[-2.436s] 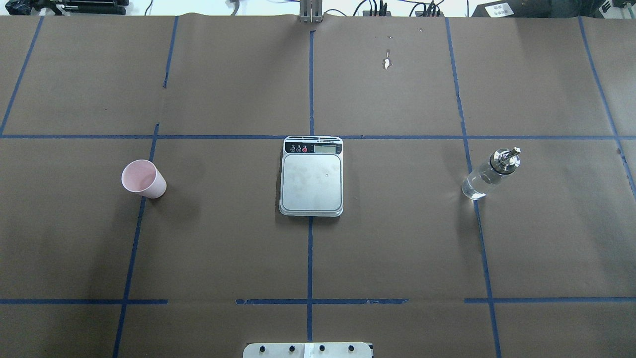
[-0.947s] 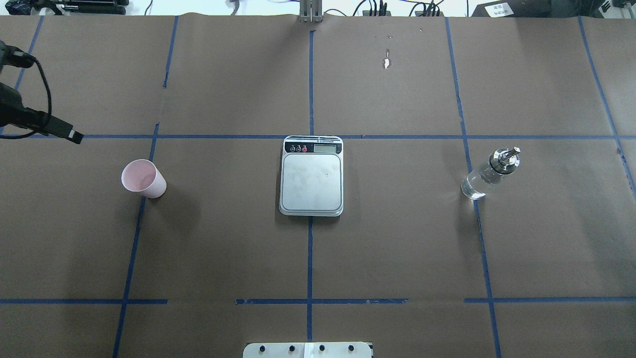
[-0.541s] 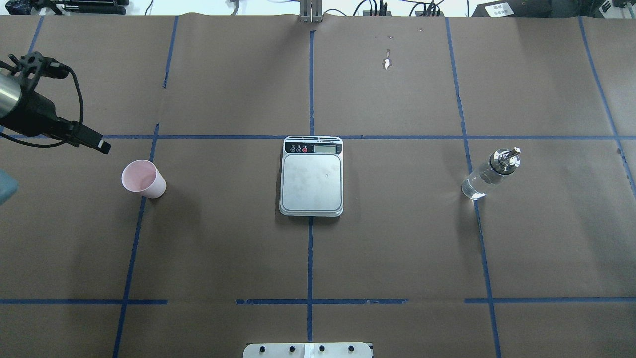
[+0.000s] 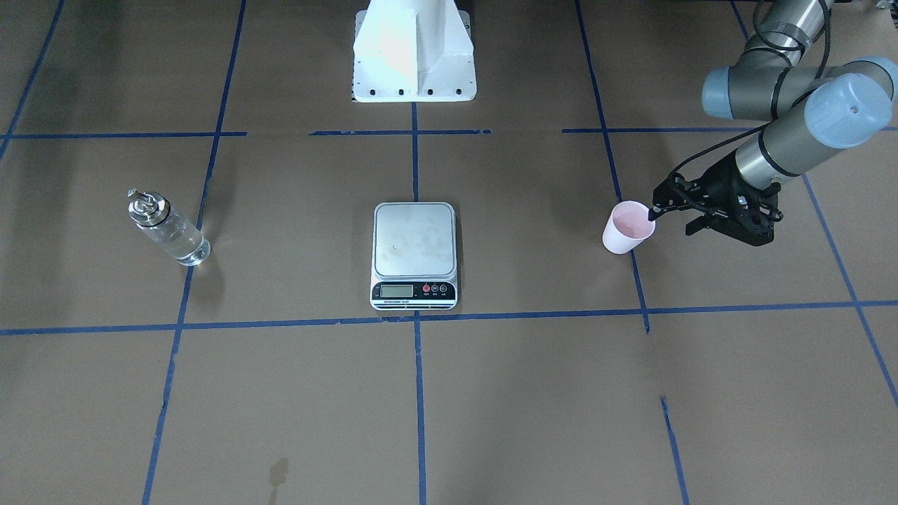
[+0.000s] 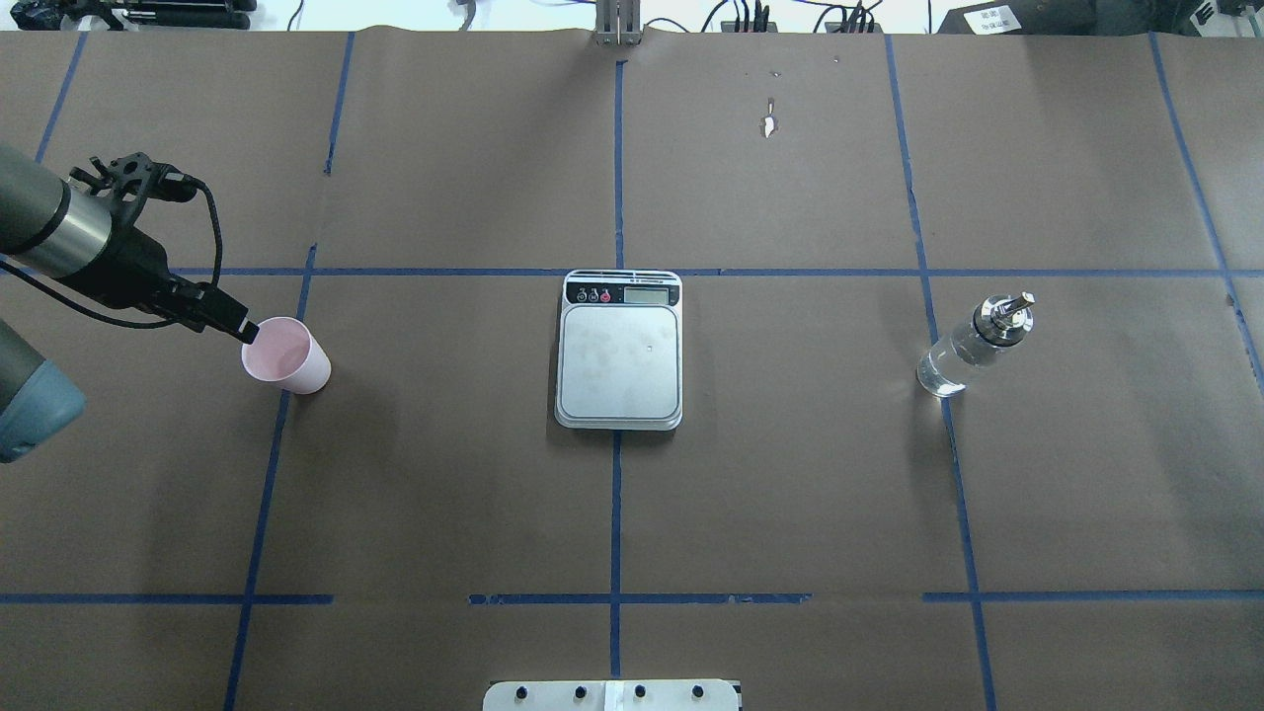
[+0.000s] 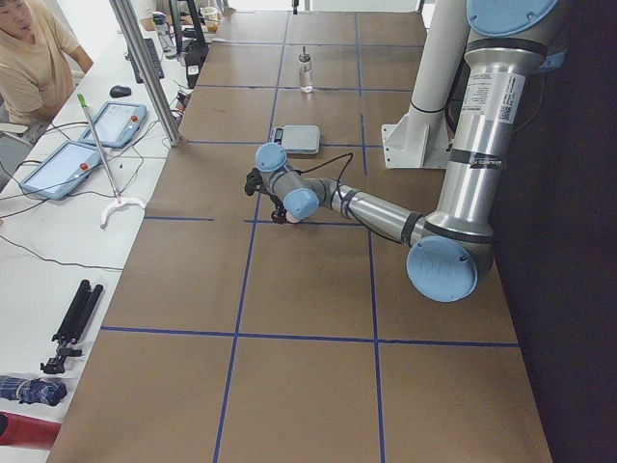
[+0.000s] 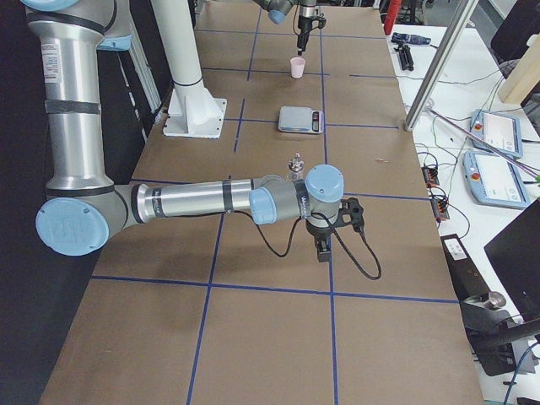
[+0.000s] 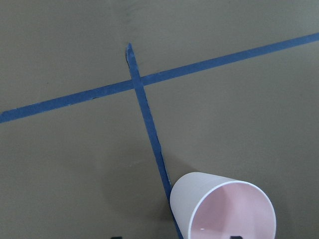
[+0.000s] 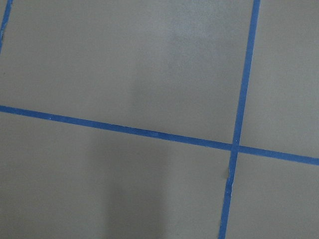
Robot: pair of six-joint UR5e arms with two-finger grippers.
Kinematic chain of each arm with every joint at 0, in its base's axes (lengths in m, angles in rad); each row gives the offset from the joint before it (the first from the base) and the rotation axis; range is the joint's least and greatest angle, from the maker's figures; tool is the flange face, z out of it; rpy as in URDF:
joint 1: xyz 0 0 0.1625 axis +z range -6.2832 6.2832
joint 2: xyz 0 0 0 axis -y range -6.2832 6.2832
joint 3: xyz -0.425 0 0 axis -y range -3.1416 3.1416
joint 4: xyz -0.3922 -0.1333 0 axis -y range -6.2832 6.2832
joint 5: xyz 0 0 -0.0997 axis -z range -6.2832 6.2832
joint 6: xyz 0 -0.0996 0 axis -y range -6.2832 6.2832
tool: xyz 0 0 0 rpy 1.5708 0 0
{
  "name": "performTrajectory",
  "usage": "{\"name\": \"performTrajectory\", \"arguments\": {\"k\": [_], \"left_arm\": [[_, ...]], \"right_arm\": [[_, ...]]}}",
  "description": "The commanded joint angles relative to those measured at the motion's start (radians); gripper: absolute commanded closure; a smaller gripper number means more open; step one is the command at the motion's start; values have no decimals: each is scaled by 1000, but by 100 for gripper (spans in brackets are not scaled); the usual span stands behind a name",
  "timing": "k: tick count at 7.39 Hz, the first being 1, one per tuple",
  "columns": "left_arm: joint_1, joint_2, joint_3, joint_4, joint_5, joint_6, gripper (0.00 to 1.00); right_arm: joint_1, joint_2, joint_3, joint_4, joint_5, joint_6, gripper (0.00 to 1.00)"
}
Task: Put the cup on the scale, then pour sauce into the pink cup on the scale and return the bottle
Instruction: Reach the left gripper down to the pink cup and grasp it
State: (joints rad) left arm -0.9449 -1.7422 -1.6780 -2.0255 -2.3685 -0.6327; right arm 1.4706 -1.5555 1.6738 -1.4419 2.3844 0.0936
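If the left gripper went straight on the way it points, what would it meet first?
Probably the pink cup: the left gripper points at its rim from close by, though depth is unclear.

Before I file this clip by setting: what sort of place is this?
Probably a robotics lab workcell: a brown-papered table gridded with blue tape, two robot arms mounted at it, and teach pendants on the side bench.
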Motion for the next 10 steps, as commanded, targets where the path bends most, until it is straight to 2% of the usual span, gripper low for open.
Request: {"name": "performTrajectory", "arguments": {"k": [1, 2, 5, 6, 7, 9, 10], "left_arm": [[18, -8, 14, -2, 5, -1, 26], [23, -10, 15, -1, 5, -1, 41], [46, -20, 21, -1, 8, -1, 52], [54, -20, 21, -1, 9, 1, 62], [52, -23, 5, 1, 12, -7, 98], [46, -31, -20, 4, 43, -16, 100], [34, -45, -104, 71, 43, -75, 100]], "right_arm": [[-1, 0, -3, 0, -1, 0, 0], [-1, 0, -3, 0, -1, 0, 0], [-1, 0, -3, -2, -1, 0, 0], [-1, 0, -3, -2, 1, 0, 0], [-1, 0, -3, -2, 1, 0, 0], [-1, 0, -3, -2, 1, -2, 0], [-1, 0, -3, 0, 1, -2, 0]]}}
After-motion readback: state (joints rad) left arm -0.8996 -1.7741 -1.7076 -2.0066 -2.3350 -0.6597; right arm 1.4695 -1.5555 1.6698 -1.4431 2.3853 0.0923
